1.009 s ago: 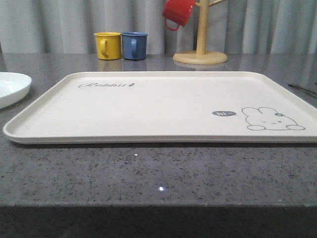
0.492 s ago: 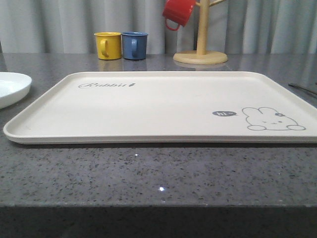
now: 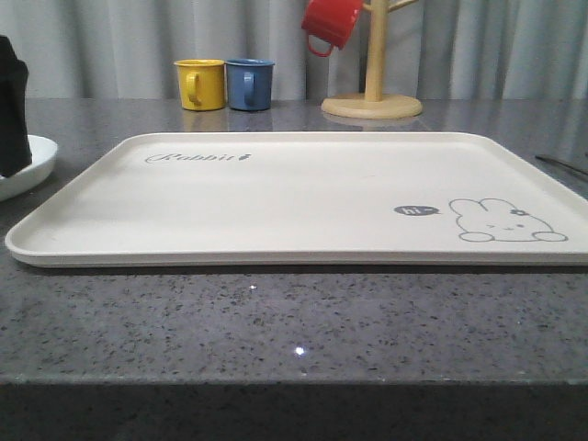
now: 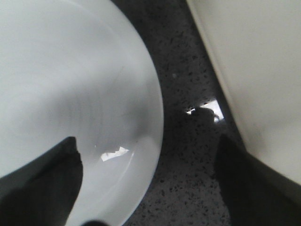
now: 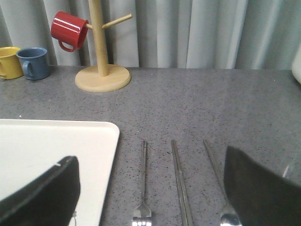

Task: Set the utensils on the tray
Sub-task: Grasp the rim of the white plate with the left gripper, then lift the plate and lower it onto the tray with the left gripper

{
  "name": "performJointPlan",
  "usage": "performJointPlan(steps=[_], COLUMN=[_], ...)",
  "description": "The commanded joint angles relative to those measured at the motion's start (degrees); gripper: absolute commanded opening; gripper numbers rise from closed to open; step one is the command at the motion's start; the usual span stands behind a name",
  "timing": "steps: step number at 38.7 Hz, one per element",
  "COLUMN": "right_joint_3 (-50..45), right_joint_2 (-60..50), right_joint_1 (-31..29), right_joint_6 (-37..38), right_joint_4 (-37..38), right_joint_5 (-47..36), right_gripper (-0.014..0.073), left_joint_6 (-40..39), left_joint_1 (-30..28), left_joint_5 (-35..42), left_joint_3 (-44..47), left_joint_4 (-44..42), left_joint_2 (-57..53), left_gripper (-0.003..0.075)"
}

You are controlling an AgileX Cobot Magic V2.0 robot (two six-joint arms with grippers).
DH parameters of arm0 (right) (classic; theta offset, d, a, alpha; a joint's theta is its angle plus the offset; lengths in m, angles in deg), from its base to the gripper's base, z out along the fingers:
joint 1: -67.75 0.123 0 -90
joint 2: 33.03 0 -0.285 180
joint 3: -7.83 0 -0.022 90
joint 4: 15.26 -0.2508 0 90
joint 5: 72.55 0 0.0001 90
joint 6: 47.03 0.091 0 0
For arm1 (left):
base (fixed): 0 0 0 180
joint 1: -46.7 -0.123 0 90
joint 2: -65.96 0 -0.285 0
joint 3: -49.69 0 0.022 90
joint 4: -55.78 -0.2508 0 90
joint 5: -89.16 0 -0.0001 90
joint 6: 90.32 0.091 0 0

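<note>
The cream tray (image 3: 303, 197) with its rabbit drawing lies bare in the middle of the table. To its right on the grey counter lie the utensils side by side: a fork (image 5: 143, 179), a pair of chopsticks (image 5: 180, 183) and a spoon (image 5: 215, 174). My right gripper (image 5: 153, 193) hovers open over them, its dark fingers (image 5: 47, 197) spread wide, one above the tray's corner (image 5: 70, 141). My left gripper (image 4: 150, 188) is open above the gap between the round white plate (image 4: 70, 70) and the tray's edge (image 4: 254, 56). It shows as a black shape (image 3: 11, 119) at the far left.
A yellow mug (image 3: 200, 84) and a blue mug (image 3: 249, 84) stand at the back. A wooden mug tree (image 3: 372, 101) holds a red mug (image 3: 331, 23) behind the tray. The white plate (image 3: 37, 156) sits left of the tray. Grey curtains close off the rear.
My left gripper has come into the front view at the far left, now standing over the white plate. The tray and mugs have not moved.
</note>
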Motion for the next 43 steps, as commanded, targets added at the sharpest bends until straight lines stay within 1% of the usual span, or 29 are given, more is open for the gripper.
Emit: performJointPlan(steps=[1, 6, 11, 15, 17, 19, 20, 21, 22, 23, 28, 34, 37, 43], right_joint_3=[2.1, 2.1, 2.1, 2.1, 2.1, 2.1, 2.1, 2.1, 2.1, 2.1, 2.1, 2.1, 2.1, 2.1], right_joint_2=[0.9, 0.9, 0.9, 0.9, 0.9, 0.9, 0.9, 0.9, 0.9, 0.9, 0.9, 0.9, 0.9, 0.9], right_joint_1=[-0.3, -0.3, -0.3, -0.3, -0.3, -0.3, -0.3, -0.3, -0.3, -0.3, -0.3, -0.3, -0.3, -0.3], right_joint_6=[-0.2, -0.2, -0.2, -0.2, -0.2, -0.2, -0.2, -0.2, -0.2, -0.2, -0.2, -0.2, -0.2, -0.2], right_joint_4=[-0.1, -0.1, -0.1, -0.1, -0.1, -0.1, -0.1, -0.1, -0.1, -0.1, -0.1, -0.1, -0.1, -0.1], right_joint_5=[-4.3, -4.3, -4.3, -4.3, -4.3, -4.3, -4.3, -4.3, -4.3, -4.3, -4.3, -4.3, -4.3, -4.3], right_gripper=[0.0643, 0.0643, 0.0643, 0.0643, 0.0643, 0.0643, 0.0643, 0.0643, 0.0643, 0.0643, 0.0643, 0.0643, 0.0643, 0.0643], left_joint_6=[-0.1, -0.1, 0.8, 1.1, 1.2, 1.5, 1.9, 2.3, 2.6, 2.6, 2.6, 2.4, 2.2, -0.5], left_joint_1=[0.7, 0.7, 0.7, 0.7, 0.7, 0.7, 0.7, 0.7, 0.7, 0.7, 0.7, 1.6, 3.9, 11.3], left_joint_5=[0.7, 0.8, 0.5, -0.5, -0.6, -0.6, -0.6, -0.6, -0.6, -0.6, -3.4, -8.5, -10.6, -12.7], left_joint_3=[-2.0, -2.0, -2.0, -2.0, -2.0, -2.1, -2.1, -2.1, -2.3, -2.4, -4.9, -11.5, -14.8, -21.1], left_joint_4=[-0.2, -1.2, -1.2, -1.2, -1.2, -1.2, -1.2, -1.2, -1.5, -1.9, -3.4, -5.2, -7.7, -12.0], left_joint_2=[0.4, 2.1, 3.5, 4.0, 4.0, 4.0, 4.0, 4.0, 3.9, 3.9, 3.1, 1.5, 1.3, 1.3], left_gripper=[0.0440, 0.0346, 0.0273, 0.0199, 0.0145, 0.0108, 0.0068, 0.0051, 0.0008, -0.0019, -0.0018, -0.0018, -0.0018, -0.0018])
